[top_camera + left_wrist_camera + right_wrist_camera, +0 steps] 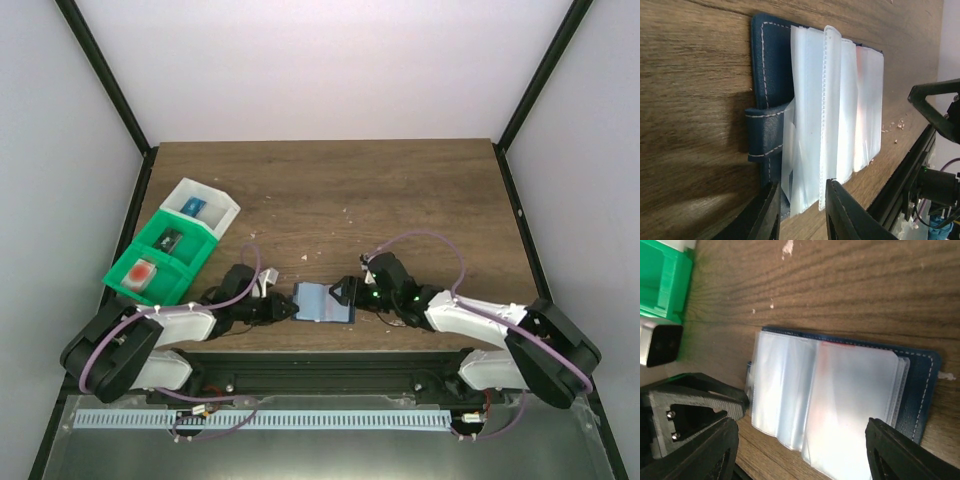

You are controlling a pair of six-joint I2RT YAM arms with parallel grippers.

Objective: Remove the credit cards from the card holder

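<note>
My left jaws stand narrow around the left ends of the clear sleeves (810, 100); whether they pinch them I cannot tell. My right jaws hang wide, straddling the card holder (322, 303), gripping nothing. A credit card (858, 95) shows red-orange inside one sleeve. The holder lies open at the near edge of the surface (400, 190), between my arms. I judge it best to pin the sleeves with the left and draw that card out straight along its pocket, slowly.

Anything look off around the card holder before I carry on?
Nothing damaged. The card holder lies open, its clear sleeves fanned unevenly with one raised. Pale crumbs are scattered on the table.
</note>
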